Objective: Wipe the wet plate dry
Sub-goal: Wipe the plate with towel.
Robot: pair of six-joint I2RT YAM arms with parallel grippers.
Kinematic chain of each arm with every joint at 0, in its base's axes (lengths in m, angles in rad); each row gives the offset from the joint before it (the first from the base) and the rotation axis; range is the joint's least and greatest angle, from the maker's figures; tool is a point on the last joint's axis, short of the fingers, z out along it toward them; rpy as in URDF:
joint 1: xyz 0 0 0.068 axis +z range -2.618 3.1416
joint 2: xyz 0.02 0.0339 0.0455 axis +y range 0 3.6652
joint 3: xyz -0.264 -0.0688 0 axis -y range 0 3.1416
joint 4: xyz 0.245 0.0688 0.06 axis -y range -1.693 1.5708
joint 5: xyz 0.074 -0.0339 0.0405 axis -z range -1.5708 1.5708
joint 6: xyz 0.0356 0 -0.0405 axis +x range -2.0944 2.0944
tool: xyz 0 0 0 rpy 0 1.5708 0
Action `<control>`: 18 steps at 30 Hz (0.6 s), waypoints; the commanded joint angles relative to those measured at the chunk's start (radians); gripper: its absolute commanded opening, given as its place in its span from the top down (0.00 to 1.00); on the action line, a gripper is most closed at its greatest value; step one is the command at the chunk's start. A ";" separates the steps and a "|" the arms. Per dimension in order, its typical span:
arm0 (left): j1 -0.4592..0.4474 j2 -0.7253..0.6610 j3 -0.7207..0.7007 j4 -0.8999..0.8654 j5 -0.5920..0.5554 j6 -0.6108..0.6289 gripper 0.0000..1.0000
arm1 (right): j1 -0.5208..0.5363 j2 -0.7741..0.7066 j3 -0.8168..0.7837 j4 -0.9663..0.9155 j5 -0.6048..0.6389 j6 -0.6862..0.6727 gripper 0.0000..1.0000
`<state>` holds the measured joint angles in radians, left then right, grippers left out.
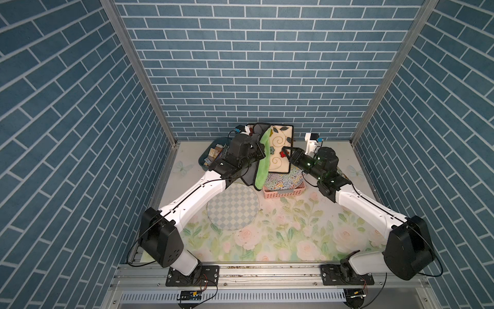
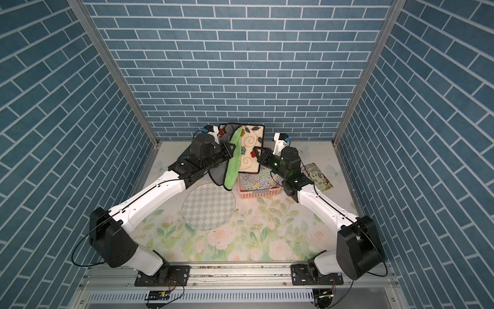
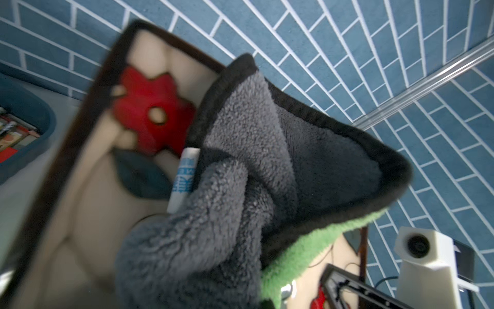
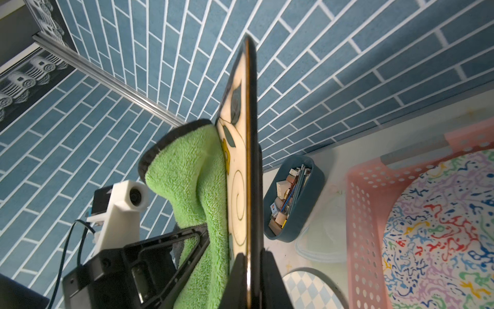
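The plate [image 1: 281,149] [image 2: 251,152] is rectangular and cream, with flowers, swirls and a dark rim. It is held upright above the back of the table. My right gripper [image 1: 285,153] [image 4: 248,281] is shut on its right edge, one finger on each face. A cloth [image 1: 263,160] [image 2: 232,166], green on one side and grey on the other, hangs against the plate's painted face [image 4: 238,187]. My left gripper [image 1: 258,151] [image 2: 229,149] is shut on the cloth. In the left wrist view the grey cloth [image 3: 240,160] covers the jaws.
A pink basket [image 1: 283,194] holds a squiggle-patterned plate [image 1: 283,180] below the held plate. A round blue-checked plate [image 1: 234,206] lies on the floral mat. A blue bin [image 1: 211,157] of small items stands at the back left. A patterned card [image 2: 318,175] lies at the right.
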<state>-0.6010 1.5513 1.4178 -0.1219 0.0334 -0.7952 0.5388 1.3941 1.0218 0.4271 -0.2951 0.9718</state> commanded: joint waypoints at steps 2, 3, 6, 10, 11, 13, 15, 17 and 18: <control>0.128 -0.030 -0.054 -0.092 0.004 -0.003 1.00 | 0.024 -0.158 0.045 0.364 -0.112 0.038 1.00; 0.154 -0.053 -0.064 -0.085 -0.004 0.003 1.00 | 0.019 -0.174 0.042 0.337 -0.108 0.017 1.00; 0.147 -0.061 -0.020 -0.076 0.036 0.082 1.00 | 0.030 -0.172 0.053 0.320 -0.151 -0.025 1.00; 0.055 0.025 0.049 -0.047 0.168 0.110 1.00 | 0.085 -0.107 0.088 0.385 -0.238 -0.029 1.00; 0.038 0.045 0.065 -0.064 0.162 0.117 1.00 | 0.089 -0.097 0.095 0.398 -0.250 -0.027 1.00; 0.050 0.041 0.083 -0.095 0.122 0.116 1.00 | 0.088 -0.107 0.092 0.401 -0.251 -0.031 1.00; 0.117 0.002 0.059 -0.107 0.073 0.090 1.00 | 0.065 -0.145 0.076 0.368 -0.213 -0.045 1.00; 0.193 -0.040 0.031 -0.091 0.066 0.071 1.00 | 0.039 -0.179 0.054 0.339 -0.194 -0.049 1.00; 0.204 -0.054 0.031 -0.085 0.063 0.081 1.00 | 0.034 -0.189 0.046 0.328 -0.190 -0.056 1.00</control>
<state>-0.4816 1.5196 1.4792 -0.1452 0.1574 -0.7143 0.5732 1.3479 1.0054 0.4297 -0.3695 0.8886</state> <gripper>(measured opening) 0.118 0.116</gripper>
